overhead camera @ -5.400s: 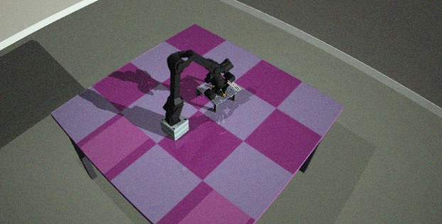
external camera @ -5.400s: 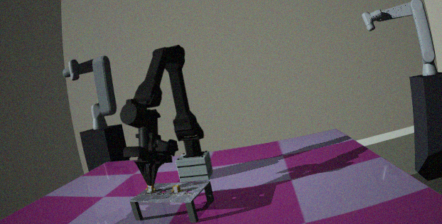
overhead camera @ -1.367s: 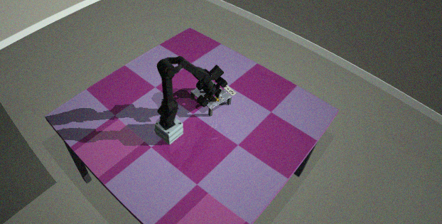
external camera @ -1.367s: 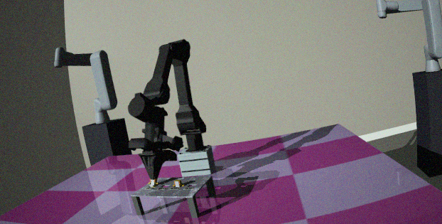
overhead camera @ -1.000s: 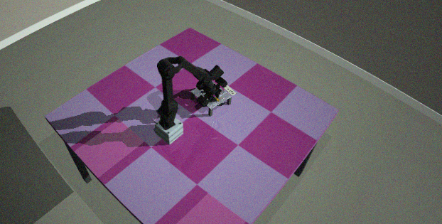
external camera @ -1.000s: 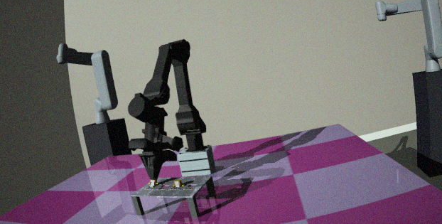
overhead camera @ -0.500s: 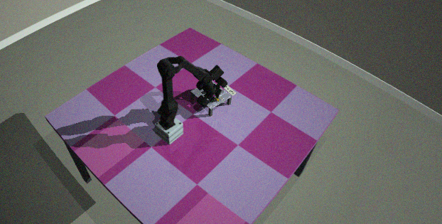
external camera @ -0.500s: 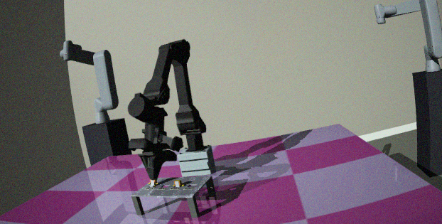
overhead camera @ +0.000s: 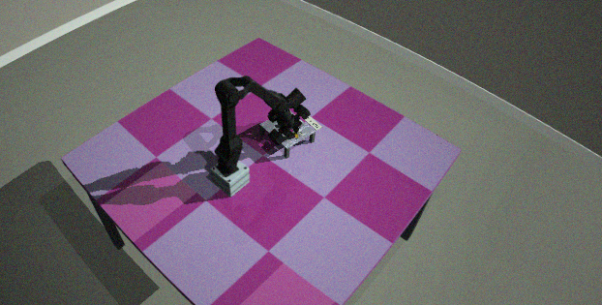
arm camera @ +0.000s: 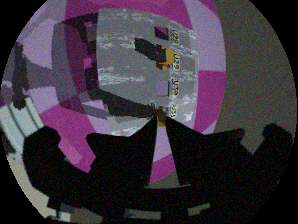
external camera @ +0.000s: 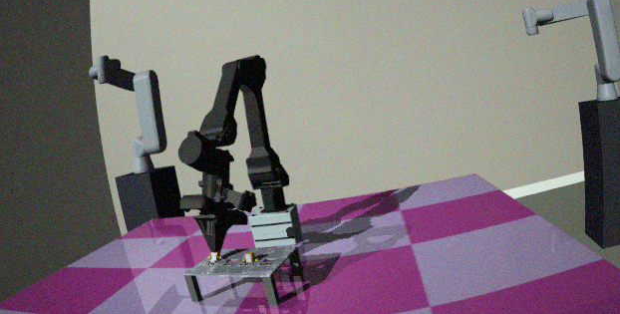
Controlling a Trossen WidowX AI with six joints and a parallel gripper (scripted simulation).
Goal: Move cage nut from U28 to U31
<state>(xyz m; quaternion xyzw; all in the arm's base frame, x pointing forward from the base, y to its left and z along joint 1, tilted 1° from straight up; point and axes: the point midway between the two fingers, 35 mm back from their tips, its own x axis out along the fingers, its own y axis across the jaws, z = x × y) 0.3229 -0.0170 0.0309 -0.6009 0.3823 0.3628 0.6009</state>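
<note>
Top and exterior views face the table from opposite sides.

1. Counter (overhead camera: 339, 228) (external camera: 473, 244) (arm camera: 212, 95): magenta-and-lilac checks, edge to edge.
2. Arm (overhead camera: 228, 121) (external camera: 256, 120): black.
3. Arm base (overhead camera: 239, 184) (external camera: 274, 229) (arm camera: 20, 120): pale blue-green, dark lines.
4. Rail plate (overhead camera: 291, 143) (external camera: 239, 270) (arm camera: 120, 50): grey, streaked white.
5. Cage nuts (overhead camera: 296, 136) (external camera: 249, 257) (arm camera: 169, 56): yellow, whitish.

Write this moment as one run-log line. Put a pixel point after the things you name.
gripper (overhead camera: 296, 134) (external camera: 214, 251) (arm camera: 161, 119): shut on cage nut (external camera: 214, 257) (arm camera: 161, 118) | nut: at U31 | U28: empty | other nut (external camera: 249, 257) (arm camera: 168, 57): at U29 | release: pending
</note>
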